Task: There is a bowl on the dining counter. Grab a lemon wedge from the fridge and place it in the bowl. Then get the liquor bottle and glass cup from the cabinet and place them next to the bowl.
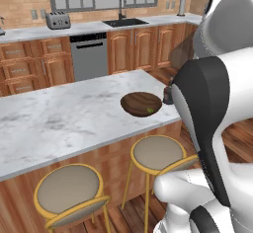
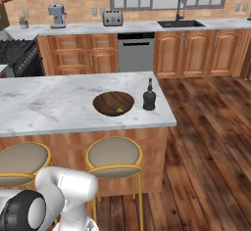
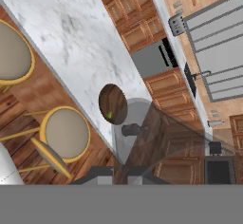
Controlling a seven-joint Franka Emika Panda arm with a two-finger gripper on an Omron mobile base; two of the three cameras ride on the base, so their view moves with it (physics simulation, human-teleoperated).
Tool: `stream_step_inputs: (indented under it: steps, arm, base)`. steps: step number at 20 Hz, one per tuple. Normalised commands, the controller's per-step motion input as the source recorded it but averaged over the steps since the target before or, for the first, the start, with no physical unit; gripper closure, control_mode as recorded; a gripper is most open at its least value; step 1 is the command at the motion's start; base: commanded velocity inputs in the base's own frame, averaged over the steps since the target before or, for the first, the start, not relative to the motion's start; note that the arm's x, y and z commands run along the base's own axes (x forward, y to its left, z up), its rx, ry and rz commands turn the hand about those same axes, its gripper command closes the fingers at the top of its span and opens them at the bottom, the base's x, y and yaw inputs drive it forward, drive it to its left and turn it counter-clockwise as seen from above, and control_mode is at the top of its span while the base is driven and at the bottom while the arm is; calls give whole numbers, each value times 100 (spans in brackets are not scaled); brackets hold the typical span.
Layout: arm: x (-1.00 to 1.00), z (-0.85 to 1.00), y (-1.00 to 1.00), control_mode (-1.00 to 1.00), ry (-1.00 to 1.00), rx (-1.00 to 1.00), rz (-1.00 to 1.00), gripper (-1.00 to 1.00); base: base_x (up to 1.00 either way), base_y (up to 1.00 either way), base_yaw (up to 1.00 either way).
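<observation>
1. My read from the hand view: the glass cup (image 3: pixel 142 133) is pinched between the gripper (image 3: pixel 120 178) fingers. It sits as a see-through grey cylinder right over the tips at the bottom of the view, and I'm looking straight through it. Only the cup is left to put down, I'd say.
2. The relation that matters: through the glass, the liquor bottle (image 3: pixel 130 130) sits roughly at 12 o'clock from the fingertips, and the bowl (image 3: pixel 112 104) is just past it at about 11 o'clock.
3. The bowl is on the dining counter (image 2: pixel 59 103) near its right end, a small yellow-green lemon wedge (image 2: pixel 119 110) lying inside it.
4. The bottle stands upright at 3 o'clock of the bowl in the right base view, just beside it, not touching as far as I can tell.
5. I'd judge the free spot beside the bowl's near rim is the safer target, since lowering the cup near the bottle could knock it over.
</observation>
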Motion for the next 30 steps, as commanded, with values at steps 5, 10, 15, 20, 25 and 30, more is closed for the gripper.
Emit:
stream_step_inputs:
  steps: [5,10,15,20,25,30]
  arm:
    - [0,0,0,100,0,0,0,100]
    - [0,0,0,100,0,0,0,100]
    - [0,0,0,100,0,0,0,100]
    - [74,-5,0,-100,17,1,12,100]
    - [99,-36,0,-100,39,0,2,100]
    - [100,-64,3,-100,46,0,4,100]
  base:
    - [82,3,6]
    - [87,4,34]
    - [93,0,44]
    - [20,0,7]
    - [0,0,0]
    - [0,0,0]
